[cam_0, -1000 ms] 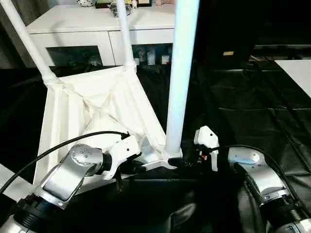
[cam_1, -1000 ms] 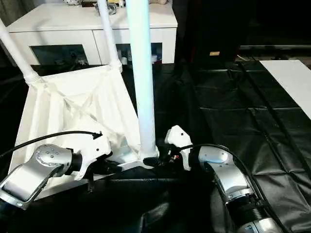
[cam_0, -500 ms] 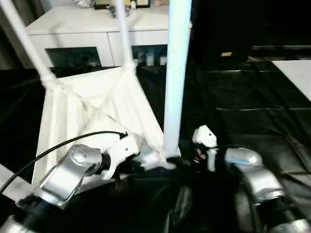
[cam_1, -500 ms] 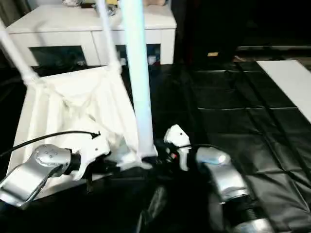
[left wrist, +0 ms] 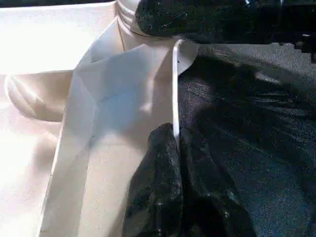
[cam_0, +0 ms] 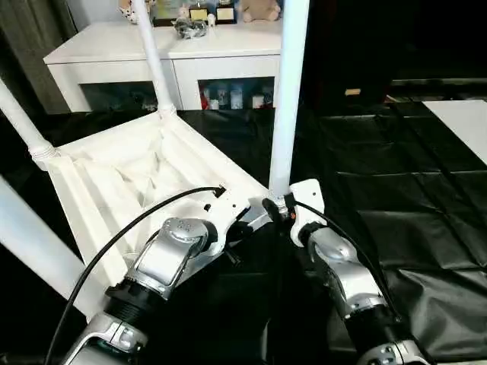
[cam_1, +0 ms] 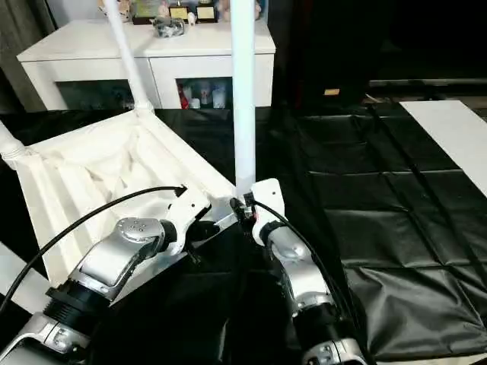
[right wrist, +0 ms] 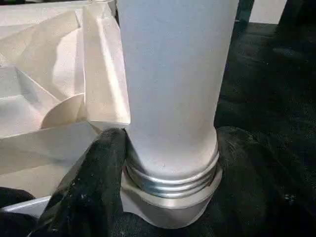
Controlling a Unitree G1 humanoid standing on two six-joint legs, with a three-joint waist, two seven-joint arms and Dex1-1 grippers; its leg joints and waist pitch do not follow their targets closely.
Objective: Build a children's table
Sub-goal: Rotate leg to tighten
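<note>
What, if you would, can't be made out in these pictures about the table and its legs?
- Leg tops: every leg runs off the top or left edge in the eye views.
- Thread depth: in the right wrist view the corner socket hides the leg's lower end.
- Tabletop near edge: the left gripper and forearm cover it in the eye views.

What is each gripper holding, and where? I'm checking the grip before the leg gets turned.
The left gripper pinches the tabletop by its thin edge wall near the corner socket. The right gripper clasps the leg at its threaded base.
</note>
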